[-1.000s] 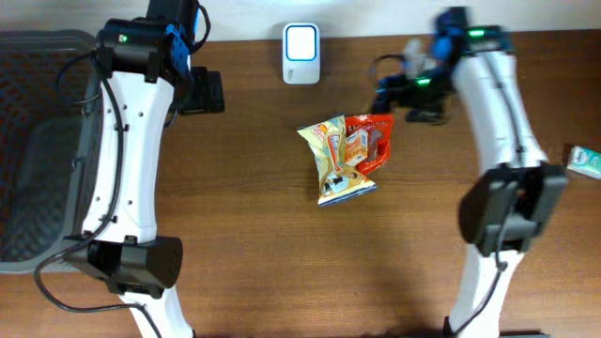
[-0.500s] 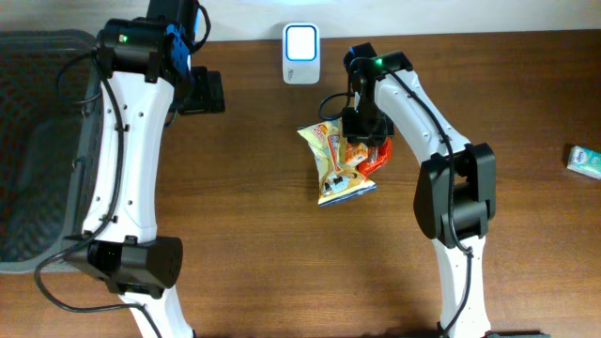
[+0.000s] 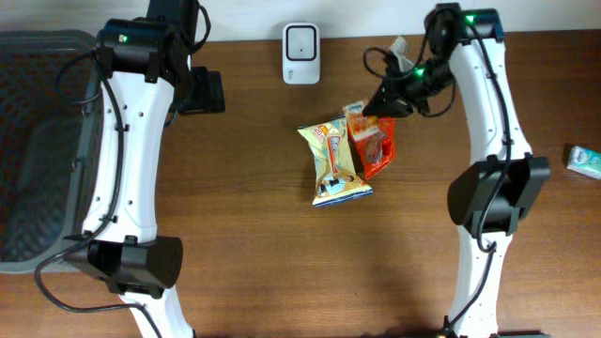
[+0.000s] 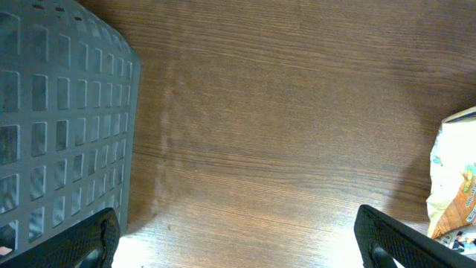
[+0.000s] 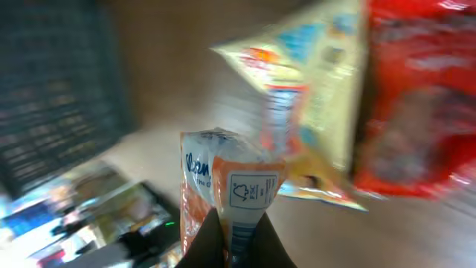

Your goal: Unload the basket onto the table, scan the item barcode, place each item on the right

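The snack bag (image 3: 335, 164) is yellow, the packet (image 3: 378, 150) red, the pouch (image 5: 230, 186) orange-and-white, the basket (image 3: 38, 141) grey.

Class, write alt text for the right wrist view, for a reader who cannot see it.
The right gripper, its fingers shut at the bottom of the frame, pinches a small orange-and-white packet close to the camera. Behind it, blurred, a yellow snack bag and a red bag lie side by side on the brown wooden table.

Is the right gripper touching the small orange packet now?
Touching. The right wrist view shows the right gripper with jaws shut on the small orange packet.
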Tool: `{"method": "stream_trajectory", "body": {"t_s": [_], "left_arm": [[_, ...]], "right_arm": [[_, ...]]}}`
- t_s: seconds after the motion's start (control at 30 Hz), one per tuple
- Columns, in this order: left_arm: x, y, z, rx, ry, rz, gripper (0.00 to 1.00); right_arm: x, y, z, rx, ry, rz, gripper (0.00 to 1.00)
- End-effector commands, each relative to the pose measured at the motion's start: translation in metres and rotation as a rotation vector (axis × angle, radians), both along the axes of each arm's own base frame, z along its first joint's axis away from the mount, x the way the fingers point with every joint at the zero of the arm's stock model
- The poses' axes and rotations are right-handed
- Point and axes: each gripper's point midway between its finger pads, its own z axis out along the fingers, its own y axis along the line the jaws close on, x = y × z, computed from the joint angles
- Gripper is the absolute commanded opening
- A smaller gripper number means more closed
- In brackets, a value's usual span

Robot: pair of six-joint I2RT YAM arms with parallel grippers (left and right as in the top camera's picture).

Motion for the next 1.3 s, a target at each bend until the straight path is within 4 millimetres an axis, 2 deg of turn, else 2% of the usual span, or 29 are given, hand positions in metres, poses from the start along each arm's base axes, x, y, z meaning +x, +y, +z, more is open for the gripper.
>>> {"method": "stream_trajectory", "body": {"t_s": [0.0, 0.07, 0.13, 0.2, 0.27, 0.3, 0.33, 0.4, 0.43, 0.47, 0.6, 0.67, 0.7, 0.8, 0.87, 1.0, 1.03, 1.07, 1.1, 1.17, 1.2, 1.27], "left_arm": [[0.001, 0.0, 0.002, -0.006, -0.005, -0.005, 0.99], [0.001, 0.0, 0.002, -0.006, -0.005, -0.005, 0.99], [0.001, 0.0, 0.002, -0.006, -0.005, -0.005, 0.99], [0.001, 0.0, 0.002, -0.006, -0.005, -0.004, 0.99], [0.001, 0.0, 0.002, -0.006, -0.005, -0.005, 0.99], [0.001, 0.0, 0.002, -0.006, -0.005, -0.005, 0.99], [0.001, 0.0, 0.002, -0.006, -0.005, -0.005, 0.99], [0.001, 0.0, 0.002, -0.006, -0.005, -0.004, 0.99], [0.001, 0.0, 0.002, -0.006, -0.005, -0.005, 0.99], [0.001, 0.0, 0.002, -0.006, -0.005, -0.005, 0.99], [0.001, 0.0, 0.002, -0.006, -0.005, -0.004, 0.99], [0.001, 0.0, 0.002, -0.006, -0.005, -0.005, 0.99], [0.001, 0.0, 0.002, -0.006, -0.005, -0.004, 0.99], [0.001, 0.0, 0.002, -0.006, -0.005, -0.005, 0.99], [0.001, 0.0, 0.002, -0.006, -0.005, -0.005, 0.99], [0.001, 0.0, 0.002, -0.006, -0.005, -0.004, 0.99], [0.001, 0.0, 0.002, -0.006, -0.005, -0.005, 0.99], [0.001, 0.0, 0.002, -0.006, -0.005, -0.004, 0.99], [0.001, 0.0, 0.002, -0.006, -0.005, -0.005, 0.99], [0.001, 0.0, 0.002, -0.006, -0.005, -0.004, 0.99], [0.001, 0.0, 0.002, -0.006, -0.005, -0.004, 0.99], [0.001, 0.0, 0.002, -0.006, -0.005, -0.005, 0.99]], "right_arm": [[-0.005, 0.034, 0.045, 0.281, -0.061, 0.053, 0.04], [-0.008, 0.048, 0.056, 0.356, -0.055, 0.066, 0.04], [-0.014, 0.061, 0.059, 0.373, -0.047, 0.092, 0.04], [-0.02, 0.072, 0.052, 0.334, -0.043, 0.128, 0.04], [-0.026, 0.072, 0.028, 0.17, -0.049, 0.172, 0.04], [-0.025, 0.054, 0.002, -0.035, -0.021, 0.146, 0.04], [-0.019, 0.021, -0.022, -0.28, 0.022, 0.063, 0.04], [-0.01, -0.027, -0.039, -0.544, 0.046, -0.06, 0.04], [-0.005, -0.059, -0.043, -0.659, 0.054, -0.135, 0.04], [-0.001, -0.08, -0.044, -0.713, 0.06, -0.181, 0.04], [0.001, -0.208, -0.035, -1.114, 0.087, -0.469, 0.04], [-0.003, -0.245, -0.025, -1.257, 0.089, -0.599, 0.04], [-0.003, -0.251, -0.024, -1.294, 0.089, -0.648, 0.04], [-0.005, -0.258, -0.033, -1.389, 0.106, -0.727, 0.04], [-0.003, -0.251, -0.055, -1.394, 0.115, -0.709, 0.04], [-0.008, -0.215, -0.112, -1.351, 0.15, -0.607, 0.04], [-0.008, -0.197, -0.125, -1.314, 0.153, -0.575, 0.08], [-0.008, -0.188, -0.129, -1.303, 0.145, -0.56, 0.13], [-0.004, -0.174, -0.133, -1.282, 0.125, -0.533, 0.34], [0.0, -0.148, -0.138, -1.217, 0.093, -0.424, 0.65], [0.001, -0.136, -0.14, -1.193, 0.084, -0.393, 0.87], [0.002, -0.126, -0.139, -1.184, 0.067, -0.357, 1.0]]}}
